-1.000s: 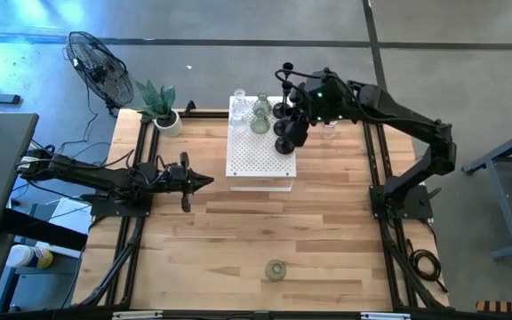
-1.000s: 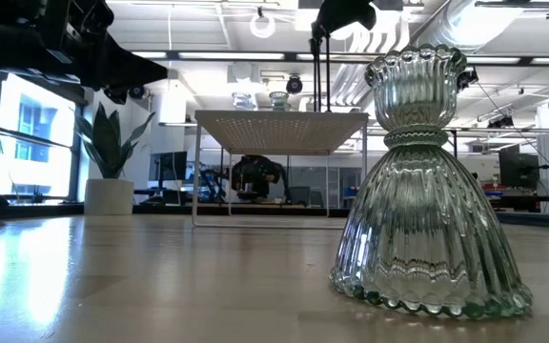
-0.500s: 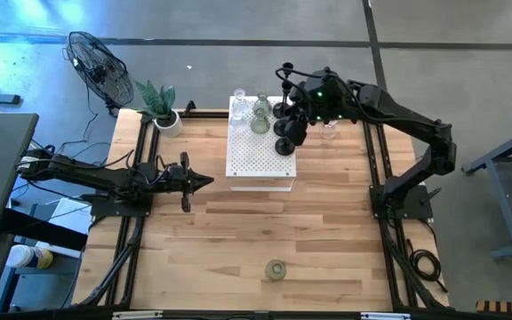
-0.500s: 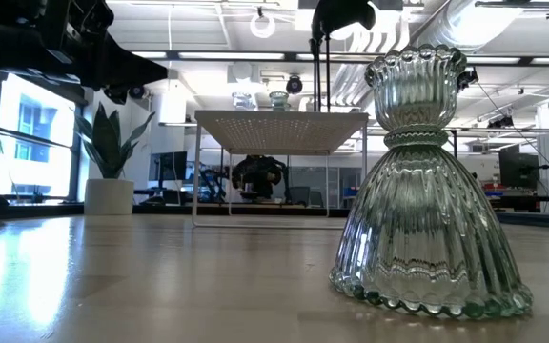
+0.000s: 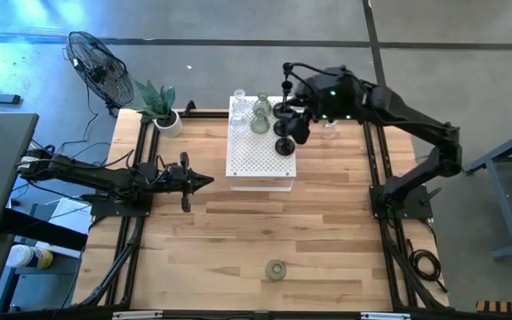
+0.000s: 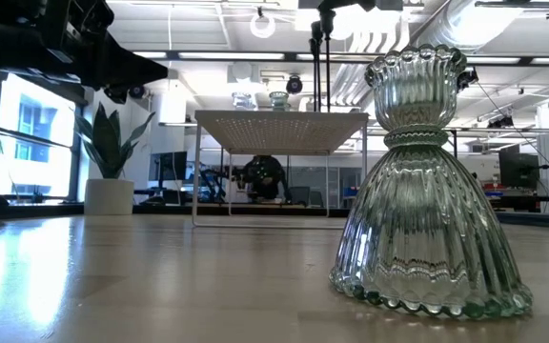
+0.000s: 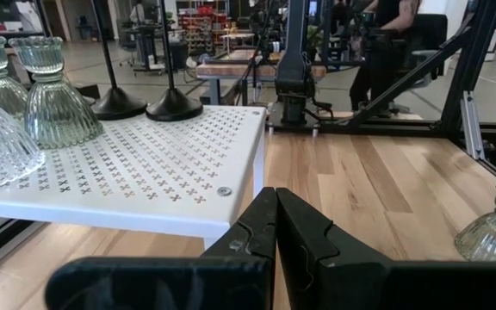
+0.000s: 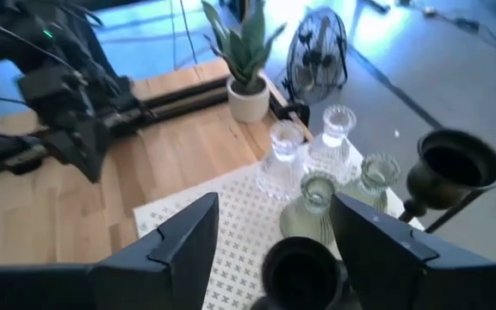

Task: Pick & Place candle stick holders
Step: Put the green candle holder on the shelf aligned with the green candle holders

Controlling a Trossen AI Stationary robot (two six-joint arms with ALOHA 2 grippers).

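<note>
Several candle stick holders stand by their bases on the far part of a white perforated box point(image 5: 258, 158): clear and greenish glass ones point(image 5: 260, 117) and black ones with thin stems point(image 5: 284, 146). My right gripper point(image 5: 297, 127) hovers open above them. In its wrist view point(image 8: 274, 207) the fingers stand on either side of one black holder's cup point(image 8: 304, 271) without touching it. A second dark cup point(image 8: 451, 169) is beside it. One greenish glass holder point(image 5: 276, 269) stands alone on the table near the front edge. My left gripper point(image 5: 201, 180) is shut and empty, left of the box.
A potted green plant point(image 5: 160, 108) stands at the table's far left corner, with a fan point(image 5: 96, 62) on the floor behind it. A clear glass holder point(image 5: 329, 132) stands on the table right of the box. Bare wood lies between the box and the lone holder point(image 6: 427, 181).
My right gripper has risen and drawn a little toward the table's right edge. In the low view it has gone out of the top of the picture, while the black holder's thin stem stays upright on the box.
</note>
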